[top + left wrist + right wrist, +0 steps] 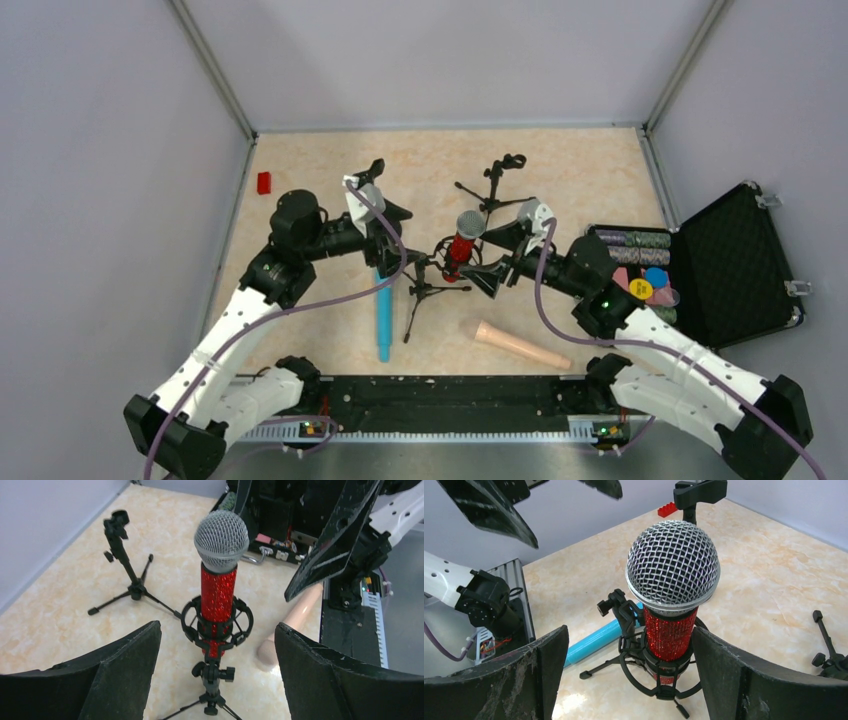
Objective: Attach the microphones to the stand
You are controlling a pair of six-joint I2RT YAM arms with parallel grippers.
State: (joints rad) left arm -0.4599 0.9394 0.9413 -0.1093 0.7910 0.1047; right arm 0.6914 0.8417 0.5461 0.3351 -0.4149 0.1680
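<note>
Light-blue microphone (383,320) lies flat on the bench (320,160) under the left jaws, long axis near-to-far — left arm nearer. Both jaws hang released either side of the red microphone (463,243), upright in its stand (212,672); the peach microphone (520,346) lies slantwise near the right arm, open bench around.

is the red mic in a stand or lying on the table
In a stand, upright. The red microphone stands head-up, its body held in the ring of a small black tripod stand.

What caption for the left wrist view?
Red microphone seated upright in shock-mount stand, ahead of open jaws of the left gripper.
</note>
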